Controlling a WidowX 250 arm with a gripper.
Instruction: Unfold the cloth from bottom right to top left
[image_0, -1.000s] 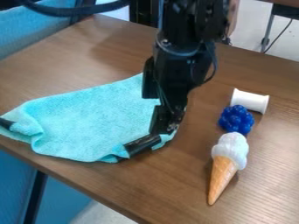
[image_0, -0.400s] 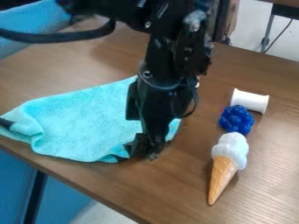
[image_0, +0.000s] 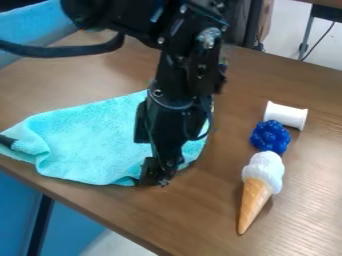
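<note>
The black gripper (image_0: 155, 176) hangs low at the lower right corner of the cloth, its tip down at the cloth's front edge. The light turquoise cloth (image_0: 93, 140) lies at the left of the wooden table, wide and roughly triangular, with a folded, rumpled part at its left end. The arm and gripper hide part of the cloth's right side. Whether the cloth's corner is between the fingertips is hard to make out.
On the right of the table (image_0: 194, 220) a white spool (image_0: 286, 115), a blue berry cluster (image_0: 270, 136) and a toy ice cream cone (image_0: 258, 186) stand in a row. A dark object (image_0: 7, 141) touches the cloth's left end. The table's front edge runs below the cloth.
The gripper has moved left and down toward the cloth's lower right corner, now covering the dark piece seen there earlier. The cloth looks the same.
</note>
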